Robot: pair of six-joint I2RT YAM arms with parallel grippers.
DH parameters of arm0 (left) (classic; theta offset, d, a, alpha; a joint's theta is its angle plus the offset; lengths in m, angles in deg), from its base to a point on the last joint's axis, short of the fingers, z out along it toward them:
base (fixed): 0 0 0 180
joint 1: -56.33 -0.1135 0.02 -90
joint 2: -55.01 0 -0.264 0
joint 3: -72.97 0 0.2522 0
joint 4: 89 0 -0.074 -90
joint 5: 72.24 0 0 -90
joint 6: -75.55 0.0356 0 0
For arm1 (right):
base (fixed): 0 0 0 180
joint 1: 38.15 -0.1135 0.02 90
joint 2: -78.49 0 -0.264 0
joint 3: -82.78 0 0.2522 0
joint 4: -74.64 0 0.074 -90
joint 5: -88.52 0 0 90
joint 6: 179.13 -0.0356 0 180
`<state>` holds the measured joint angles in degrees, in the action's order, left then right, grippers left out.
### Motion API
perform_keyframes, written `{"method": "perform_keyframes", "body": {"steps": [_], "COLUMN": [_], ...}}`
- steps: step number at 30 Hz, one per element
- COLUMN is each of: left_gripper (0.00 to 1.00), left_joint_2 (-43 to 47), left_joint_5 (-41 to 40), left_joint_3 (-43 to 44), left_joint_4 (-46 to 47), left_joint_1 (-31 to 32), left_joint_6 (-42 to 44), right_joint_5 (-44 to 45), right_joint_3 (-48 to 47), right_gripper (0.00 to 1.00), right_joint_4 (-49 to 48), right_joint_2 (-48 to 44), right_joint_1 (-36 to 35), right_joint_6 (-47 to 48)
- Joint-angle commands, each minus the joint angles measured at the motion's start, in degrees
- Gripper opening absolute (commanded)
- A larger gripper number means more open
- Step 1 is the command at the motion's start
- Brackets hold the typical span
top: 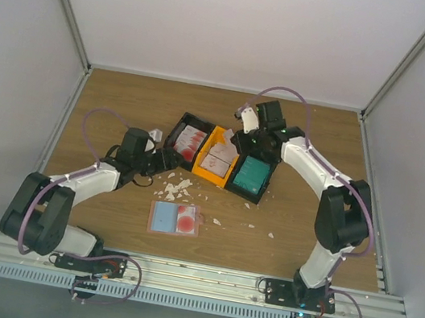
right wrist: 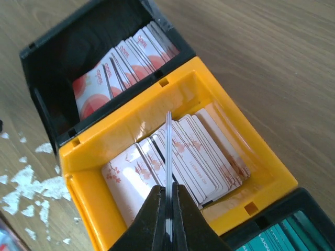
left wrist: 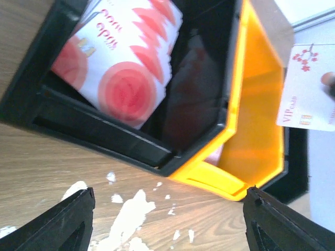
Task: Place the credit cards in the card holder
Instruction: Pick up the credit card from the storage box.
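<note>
While it hangs above the tray, right gripper [right wrist: 168, 198]: jaws pressed together on one thin white rectangular card with reddish print [left wrist: 309, 89], pinched at one end, edge-on to its own wrist camera.
held card: raised over the orange middle compartment [right wrist: 131, 123], clear of the stack below; "VIP" lettering reads from the left wrist view.
left gripper [left wrist: 167, 222]: black fingers [left wrist: 63, 225] wide apart, nothing between them; low over the brown wood-grain table [top: 124, 103], just short of the tray's black end compartment.
tray [top: 176, 135]: black-orange-black three-compartment plastic box, mid-table, sitting at an angle.
black end compartment, left-arm side: white cards with red circles [left wrist: 125, 68], leaning in a stack.
orange middle compartment: row of white cards with pinkish blossom print [right wrist: 199, 157], standing on edge.
black end compartment, right-arm side: teal cards [top: 252, 174].
card holder [top: 175, 219]: flat salmon-pink squarish wallet, lies flat on the table nearer the arm bases than the tray, between the two arms, well apart from both grippers; a blue panel and a red-circle print show on its face.
scraps [top: 175, 189]: irregular white bits scattered on the wood between tray and card holder.
</note>
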<state>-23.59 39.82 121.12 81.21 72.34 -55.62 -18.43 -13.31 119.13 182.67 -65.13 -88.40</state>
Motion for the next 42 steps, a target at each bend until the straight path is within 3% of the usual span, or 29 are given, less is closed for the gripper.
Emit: {"method": "perform_keyframes", "body": {"steps": [1, 9, 18, 26, 29, 35, 42], "left_gripper": [0.80, 0.88, 0.90, 0.89, 0.81, 0.52, 0.26], "left_joint_2": [2.7, 1.3, -7.9, -13.7, -15.8, -17.6, -18.0], "left_joint_5": [5.3, 13.5, 22.6, 22.9, 23.2, 24.0, 25.9], "left_joint_3": [-0.4, 3.1, 8.7, 14.5, 15.4, 16.0, 16.6], "left_joint_4": [6.6, 11.8, 22.2, 22.6, 23.2, 25.1, 26.4], "left_joint_1": [0.3, 2.7, 4.8, 7.4, 7.5, 7.7, 7.7], "left_joint_6": [-0.4, -0.2, -6.5, -7.0, -8.0, -9.6, -10.4], "right_joint_5": [-8.0, -13.7, -26.2, -36.9, -40.2, -44.1, -46.5], "right_joint_3": [4.6, 8.8, 13.3, 17.1, 18.8, 21.0, 22.0], "right_gripper": [0.01, 0.00, 0.00, 0.01, 0.03, 0.05, 0.11], "right_joint_4": [-9.6, -15.6, -23.1, -31.9, -36.2, -41.8, -44.9], "right_joint_2": [-4.3, -7.7, -10.4, -9.7, -9.6, -9.2, -8.6], "right_joint_1": [1.9, 4.3, 5.1, 6.1, 6.5, 7.9, 8.9], "right_joint_6": [-11.2, -24.4, -33.5, -39.4, -42.3, -46.5, -48.2]}}
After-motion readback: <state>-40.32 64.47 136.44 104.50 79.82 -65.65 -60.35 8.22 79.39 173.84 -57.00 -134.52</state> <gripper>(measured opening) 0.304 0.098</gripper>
